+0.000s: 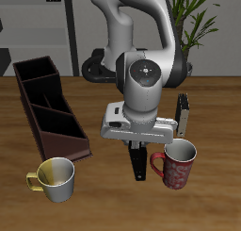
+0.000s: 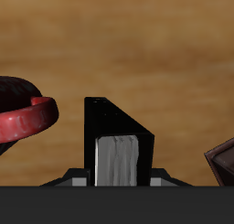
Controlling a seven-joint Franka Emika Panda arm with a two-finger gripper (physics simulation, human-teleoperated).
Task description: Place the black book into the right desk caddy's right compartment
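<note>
Hanging above the wooden table [image 1: 212, 112], between the two mugs: the two-finger gripper [image 1: 138, 152] of the white Franka arm, clamping the thin, long, black book [image 1: 139, 162] by its upper end. Dangling upright below the fingers, with the book's lower end clear of the table or just above it; hard telling which from the exterior view. Showing in the wrist view as a black slab [image 2: 107, 136] with a pale speckled page edge, jaws closed against it. Standing close beside the book: a dark red mug [image 1: 176, 163]. Sitting nearer the table's front edge, beside the caddy's near end: a yellow mug [image 1: 56, 178]. Lying well apart from the book: the long dark-brown right desk caddy [image 1: 49, 107] with slanted inner dividers.
</note>
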